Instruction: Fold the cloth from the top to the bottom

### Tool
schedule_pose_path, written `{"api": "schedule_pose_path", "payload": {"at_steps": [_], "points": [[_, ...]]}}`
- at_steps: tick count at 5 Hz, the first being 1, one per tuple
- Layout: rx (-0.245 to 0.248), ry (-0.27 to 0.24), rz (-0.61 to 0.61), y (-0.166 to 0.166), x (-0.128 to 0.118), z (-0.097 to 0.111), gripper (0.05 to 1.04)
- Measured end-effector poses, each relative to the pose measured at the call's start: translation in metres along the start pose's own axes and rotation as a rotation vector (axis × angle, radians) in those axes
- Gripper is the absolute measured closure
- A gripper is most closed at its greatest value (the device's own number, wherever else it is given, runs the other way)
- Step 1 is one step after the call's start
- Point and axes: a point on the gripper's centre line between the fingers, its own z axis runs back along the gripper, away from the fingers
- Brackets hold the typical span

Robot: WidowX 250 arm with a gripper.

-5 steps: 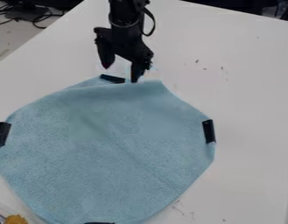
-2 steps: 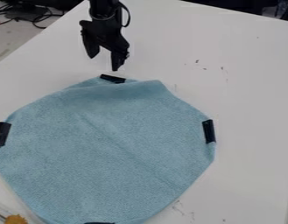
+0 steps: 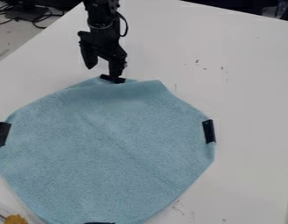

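Lowered since, the gripper [image 3: 103, 72] — spread — partly hides the cloth's [image 3: 110, 144] far black strip [image 3: 119, 81].

The bottom edge truncates the light blue fabric cloth [image 3: 114, 153], the lower black strip [image 3: 99, 223] and a rough yellow object [image 3: 16, 219], possibly sponge. Contact between black two-finger gripper [image 3: 103, 72] and upper black strip [image 3: 105, 78] is indeterminate.

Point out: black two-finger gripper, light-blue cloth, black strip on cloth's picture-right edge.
Black two-finger gripper [image 3: 103, 72], camera view: midway between fingertips.
Light-blue cloth [image 3: 105, 148], camera view: middle area.
Black strip [image 3: 209, 131], camera view: its middle.
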Motion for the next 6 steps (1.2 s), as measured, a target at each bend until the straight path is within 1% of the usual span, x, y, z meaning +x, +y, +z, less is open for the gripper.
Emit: {"api": "schedule_pose_path", "payload": {"at_steps": [1,2,3,4,5,6], "points": [[-0.004,0.034,0.003,-0.005,-0.004,-0.011,0.083],[0.019,0.067,-0.008,-0.010,-0.003,-0.015,0.084],[0.041,0.074,0.004,-0.009,-0.001,-0.015,0.084],[0.033,0.073,0.013,-0.010,0.001,-0.017,0.136],[0.039,0.068,0.026,-0.013,0.002,-0.017,0.406],[0.031,0.067,0.045,-0.016,0.003,-0.017,0.650]]}}
